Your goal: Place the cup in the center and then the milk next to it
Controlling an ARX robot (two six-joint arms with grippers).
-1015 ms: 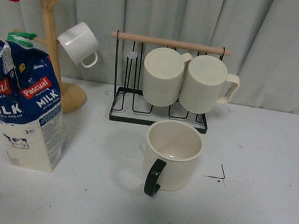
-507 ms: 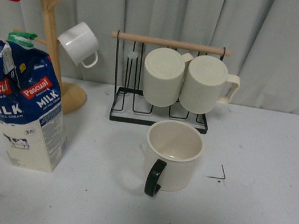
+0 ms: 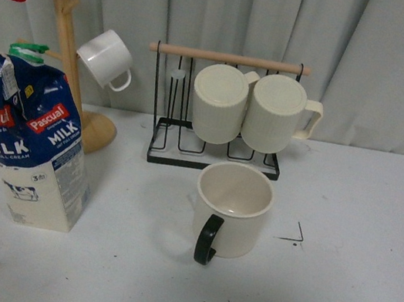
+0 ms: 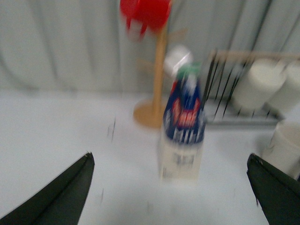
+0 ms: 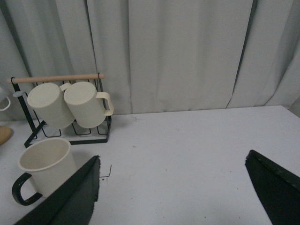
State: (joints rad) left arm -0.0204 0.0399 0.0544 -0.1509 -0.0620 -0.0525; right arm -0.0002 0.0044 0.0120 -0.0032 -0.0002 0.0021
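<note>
Milk carton (image 4: 183, 126), tall, blue-topped, cream base, stands dead ahead of left gripper (image 4: 169, 161), jaws wide apart. Wide cream black-handled mug (image 3: 233, 207) stands just past one jaw. Advance centred, squeeze mid-body, keep upright.

Through heavy blur, the dark fingers (image 4: 65, 187) of the left end effector (image 4: 169, 157) stand wide apart, and beyond them the milk (image 4: 183, 117) stands upright on the white surface (image 4: 56, 126), with a wooden mug tree (image 4: 159, 70) bearing a red mug (image 4: 145, 11) just behind and a wire rack (image 4: 225, 82) of cream mugs (image 4: 258, 84) nearby.
</note>
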